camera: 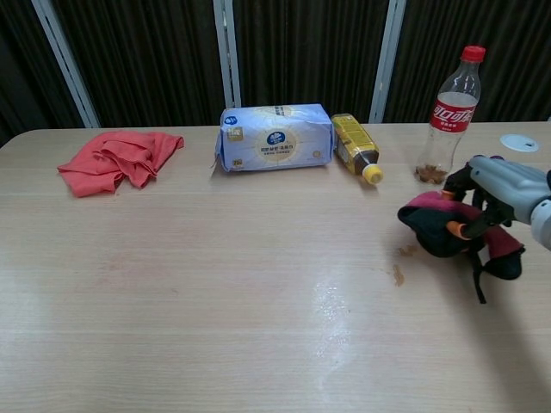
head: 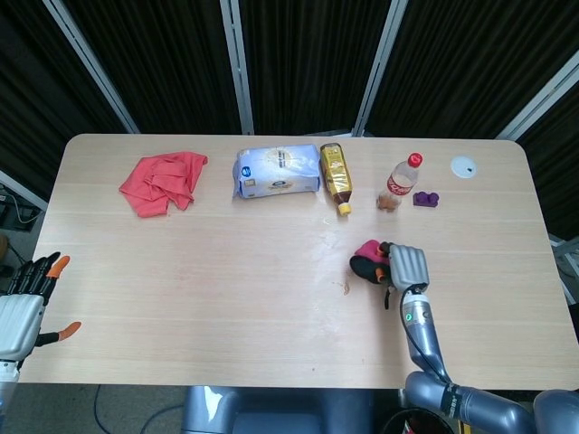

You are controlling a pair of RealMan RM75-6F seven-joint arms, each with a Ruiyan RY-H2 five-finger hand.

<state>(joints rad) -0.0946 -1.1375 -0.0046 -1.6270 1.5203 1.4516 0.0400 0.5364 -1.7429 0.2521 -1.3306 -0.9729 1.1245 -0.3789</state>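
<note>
Head view looks steeply down over the whole table (head: 226,298) — chest view, low and nearer, faces across it.

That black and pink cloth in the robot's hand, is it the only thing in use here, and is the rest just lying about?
In use:
right hand, gripping the black and pink cloth
brown stains on the table, just beside that cloth

Lying about:
red cloth
tissue pack
yellow bottle, on its side
cola bottle, upright
purple block
white disc
left hand, off the table edge, holding nothing
</note>
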